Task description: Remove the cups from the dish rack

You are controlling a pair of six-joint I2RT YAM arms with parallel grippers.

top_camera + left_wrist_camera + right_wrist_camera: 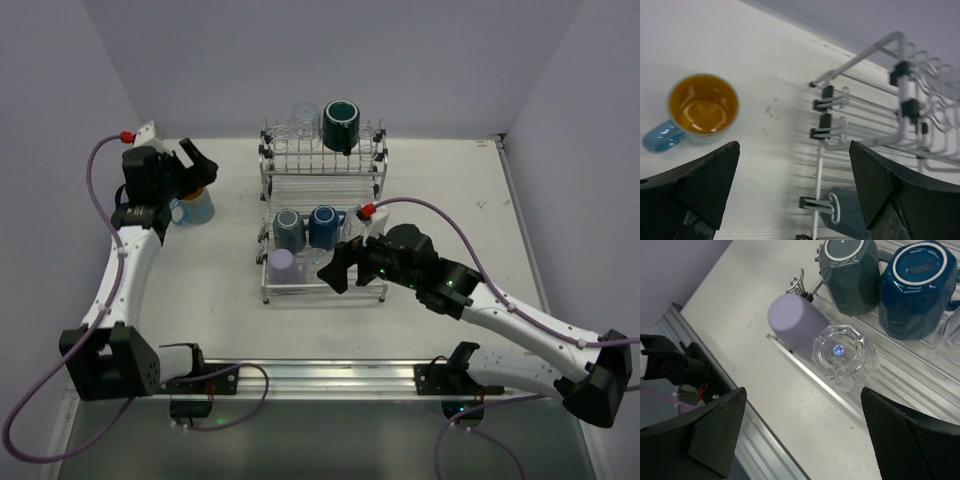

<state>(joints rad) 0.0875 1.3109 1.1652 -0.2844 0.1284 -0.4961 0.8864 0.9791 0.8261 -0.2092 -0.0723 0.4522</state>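
Observation:
The silver wire dish rack (322, 185) stands mid-table. Its rear tier holds a clear tumbler (303, 117) and a teal mug (341, 125). Its tray holds upside-down a grey-blue mug (289, 230), a dark blue mug (323, 226), a purple cup (281, 265) and a clear tumbler (842, 352). A light blue mug with orange inside (192, 207) stands on the table left of the rack. My left gripper (198, 166) is open and empty above it. My right gripper (336, 270) is open and empty, over the tray's front edge by the purple cup (792, 320) and tumbler.
An aluminium rail (320, 375) runs along the near table edge, between the arm bases. Purple cables (440, 215) hang from both arms. Walls close the table at the back and sides. In the left wrist view the rack's left edge (820, 165) sits between my fingers.

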